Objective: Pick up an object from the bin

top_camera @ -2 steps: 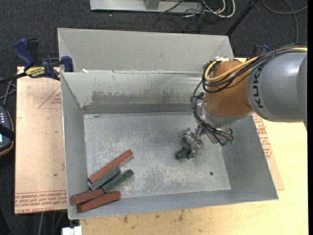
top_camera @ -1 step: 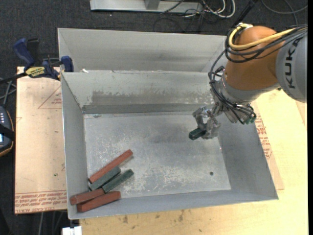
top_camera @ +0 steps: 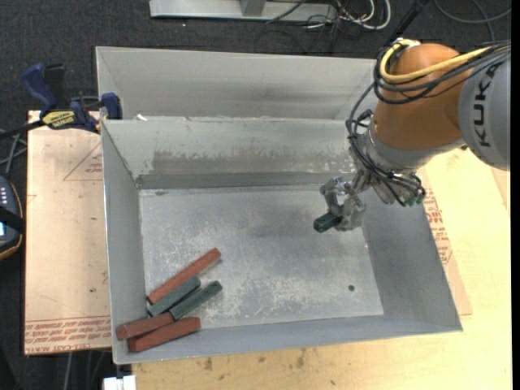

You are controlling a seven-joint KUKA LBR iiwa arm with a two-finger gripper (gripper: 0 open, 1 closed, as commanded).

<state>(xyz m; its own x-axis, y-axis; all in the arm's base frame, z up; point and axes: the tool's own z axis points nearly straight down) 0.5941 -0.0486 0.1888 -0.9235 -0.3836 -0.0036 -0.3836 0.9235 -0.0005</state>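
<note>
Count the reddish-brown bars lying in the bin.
3, all in the front-left corner of the bin: a slanted bar behind two dark green bars, then a left bar and a front bar side by side. Others could hide beneath.

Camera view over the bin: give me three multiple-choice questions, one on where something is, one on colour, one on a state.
1. Where in the bin do the bars lie?
A. The view's lower-left corner
B. Dead centre
C. Against the right wall

2. What colours are the bars?
A. Blue and yellow
B. Red-brown and dark green
C. All white

3. How do the bars rest?
A. Standing upright
B. Leaning on the back wall
C. Lying flat on the floor

Answers:
1 A, they are heaped in that corner, well apart from the end effector at the right.
2 B, both colours show in the heap.
3 C, each lies lengthwise on the bin floor.
</note>
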